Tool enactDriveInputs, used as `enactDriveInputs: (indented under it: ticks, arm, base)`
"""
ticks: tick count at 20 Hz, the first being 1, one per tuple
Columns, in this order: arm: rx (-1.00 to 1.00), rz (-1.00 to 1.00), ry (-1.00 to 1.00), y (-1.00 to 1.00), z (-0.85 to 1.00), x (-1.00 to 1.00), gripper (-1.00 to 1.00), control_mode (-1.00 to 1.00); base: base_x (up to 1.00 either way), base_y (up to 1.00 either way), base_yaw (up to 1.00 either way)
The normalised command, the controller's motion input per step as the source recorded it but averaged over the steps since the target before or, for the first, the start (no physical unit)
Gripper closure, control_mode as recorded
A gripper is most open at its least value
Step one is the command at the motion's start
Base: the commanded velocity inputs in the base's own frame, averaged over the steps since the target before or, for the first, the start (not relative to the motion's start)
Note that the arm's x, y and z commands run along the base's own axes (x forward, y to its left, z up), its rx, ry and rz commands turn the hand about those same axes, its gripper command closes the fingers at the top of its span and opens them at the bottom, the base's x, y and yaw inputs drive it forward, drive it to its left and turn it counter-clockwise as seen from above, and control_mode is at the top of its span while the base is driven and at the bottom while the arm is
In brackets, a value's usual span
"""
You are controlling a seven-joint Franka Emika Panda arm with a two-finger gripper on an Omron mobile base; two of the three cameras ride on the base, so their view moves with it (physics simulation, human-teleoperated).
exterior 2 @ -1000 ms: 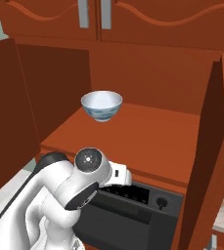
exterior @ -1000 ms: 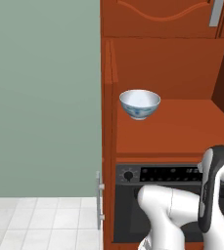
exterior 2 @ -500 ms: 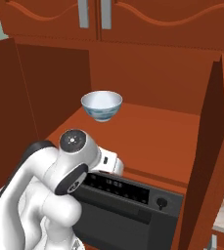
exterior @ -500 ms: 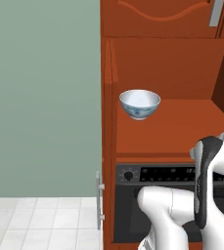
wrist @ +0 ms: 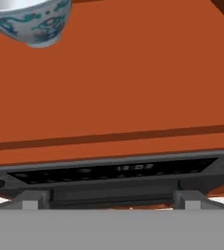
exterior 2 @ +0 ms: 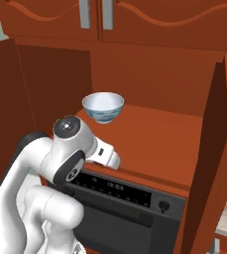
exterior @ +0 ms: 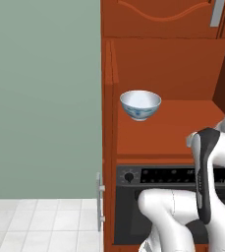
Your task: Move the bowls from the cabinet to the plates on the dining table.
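- My pincer (wrist: 111, 202) shows as two small grey tips at the bottom of my hand view. The tips stand wide apart and there is nothing between them.
- The white bowl with the blue pattern (exterior: 140, 105) sits upright on the red-brown shelf (exterior: 182, 133) inside the open cabinet (exterior 2: 159, 59).
- In my hand view the bowl (wrist: 31, 22) is up in the top left corner, well apart from my pincer. My tips do not touch it.
- Between my pincer and the bowl I see a wide bare stretch of the shelf (wrist: 133, 78).
- The bowl (exterior 2: 103, 107) stands near the left side of the shelf, close to the cabinet's left wall.
- Just under the shelf's front edge is a dark oven panel with a knob (exterior: 129, 176). In my hand view this dark panel (wrist: 113, 172) lies right above my tips.
- One cabinet door (exterior 2: 211, 163) hangs open on the right side.
- Above the shelf are closed doors with silver bar handles (exterior 2: 85, 13).
- My white arm (exterior 2: 68, 154) bends low in front of the oven.
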Motion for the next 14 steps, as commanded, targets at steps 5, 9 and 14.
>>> enactDriveInputs:
  ticks: [5, 9, 14]
  arm:
    - [0.15, -0.02, -0.01, -0.03, 0.30, 0.00, -1.00, -1.00]
    - [0.16, -0.02, -0.04, -0.03, 0.30, 0.06, -1.00, -1.00]
    - [0.11, -0.07, -0.03, 0.06, 0.25, 0.37, -1.00, -1.00]
  base:
    - [0.00, 0.00, 0.00]
    - [0.00, 0.00, 0.00]
    - [0.00, 0.00, 0.00]
